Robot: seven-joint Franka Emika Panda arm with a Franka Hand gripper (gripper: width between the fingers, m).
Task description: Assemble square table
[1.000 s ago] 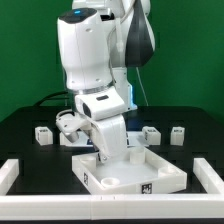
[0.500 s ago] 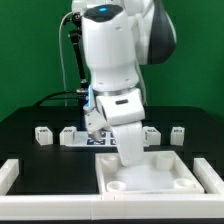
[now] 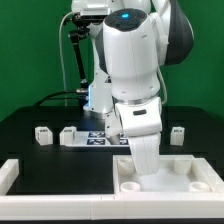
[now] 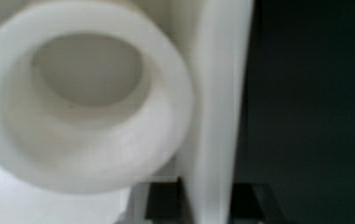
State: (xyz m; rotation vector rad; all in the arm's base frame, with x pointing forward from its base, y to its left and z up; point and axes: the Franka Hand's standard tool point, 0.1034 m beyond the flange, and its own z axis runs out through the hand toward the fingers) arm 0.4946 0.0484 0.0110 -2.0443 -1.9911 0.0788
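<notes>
**White tabletop under the gripper, legs not yet fitted**

White plastic, sockets up: the tabletop [image 3: 176, 176] lies flat on the black table toward the exterior view's right, near the raised rail [image 3: 214, 166] on that side. The gripper [image 3: 147, 170] is down at the slab's far-left part. Its jaws are pressed almost together, and the arm's bulk hides the tips. Whether a thin rim is nipped between them cannot be told. The wrist view shows one round socket [image 4: 85, 80] at left, blurred and very close.

The step looks like seating the slab for the legs. To do it well, slide it flat and low, since pressing down on one corner could tip the far side up. Stop once the edge meets the rail squarely. Then spread the jaws fully before lifting straight up, so the slab is not dragged askew.

Three short legs [image 3: 41, 135] can be made out standing behind, well apart from the slab, beside the marker board [image 3: 98, 141]. The arm may hide others. None is in a socket yet.
</notes>
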